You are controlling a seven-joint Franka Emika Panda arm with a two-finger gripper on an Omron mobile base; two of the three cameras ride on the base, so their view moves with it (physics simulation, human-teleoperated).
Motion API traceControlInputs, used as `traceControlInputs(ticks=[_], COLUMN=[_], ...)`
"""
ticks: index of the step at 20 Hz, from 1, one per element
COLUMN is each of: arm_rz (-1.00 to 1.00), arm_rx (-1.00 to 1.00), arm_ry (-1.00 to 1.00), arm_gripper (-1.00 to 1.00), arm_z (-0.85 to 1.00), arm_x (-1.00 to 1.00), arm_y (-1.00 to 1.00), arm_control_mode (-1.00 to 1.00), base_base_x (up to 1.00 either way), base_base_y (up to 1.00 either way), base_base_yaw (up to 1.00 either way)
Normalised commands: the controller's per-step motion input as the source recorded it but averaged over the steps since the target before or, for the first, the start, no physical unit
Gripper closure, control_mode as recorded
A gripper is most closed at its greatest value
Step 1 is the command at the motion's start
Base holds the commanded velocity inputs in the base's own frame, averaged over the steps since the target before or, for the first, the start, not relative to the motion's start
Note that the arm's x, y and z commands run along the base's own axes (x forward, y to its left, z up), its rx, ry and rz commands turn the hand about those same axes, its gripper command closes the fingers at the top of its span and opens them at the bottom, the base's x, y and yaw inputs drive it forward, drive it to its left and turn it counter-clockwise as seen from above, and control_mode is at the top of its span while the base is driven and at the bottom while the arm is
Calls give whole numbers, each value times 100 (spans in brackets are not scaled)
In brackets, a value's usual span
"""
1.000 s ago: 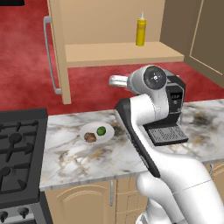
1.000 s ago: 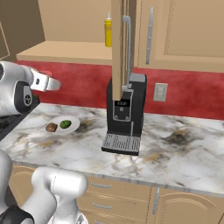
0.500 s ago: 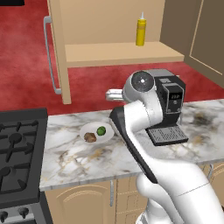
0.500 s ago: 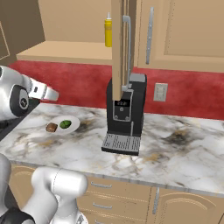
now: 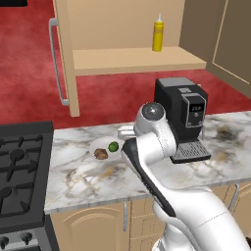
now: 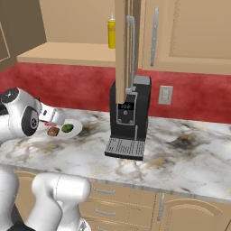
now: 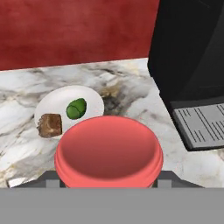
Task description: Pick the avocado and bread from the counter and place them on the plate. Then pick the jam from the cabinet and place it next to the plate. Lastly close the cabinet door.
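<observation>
One jam (image 7: 109,151) in half-open jaws, now lower, nearer the plate (image 7: 52,106).

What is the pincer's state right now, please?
Pincer: shut on the jam, carried above the counter near the plate.

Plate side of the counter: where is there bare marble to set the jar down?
Bare marble lies between the plate and the coffee machine, and in front of the plate toward the counter edge. The plate already holds the avocado and bread. The jar sits in the tool.
</observation>
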Motion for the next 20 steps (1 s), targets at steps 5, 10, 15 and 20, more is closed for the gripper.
traceControlInputs(ticks=[5,10,15,20], arm_rz=[3,9,14,12], arm_rx=[0,-1,-2,0], arm_ry=[18,12,5,3], arm_gripper=[100,100,100,100], arm_z=[-81,-53,-38,-26], arm_x=[3,24,42,31], arm_y=[22,40,44,34], arm_control_mode=[-100,-100,-100,-100], base_base_x=[0,0,0,0], base_base_y=[0,0,0,0], base_base_yaw=[0,0,0,0])
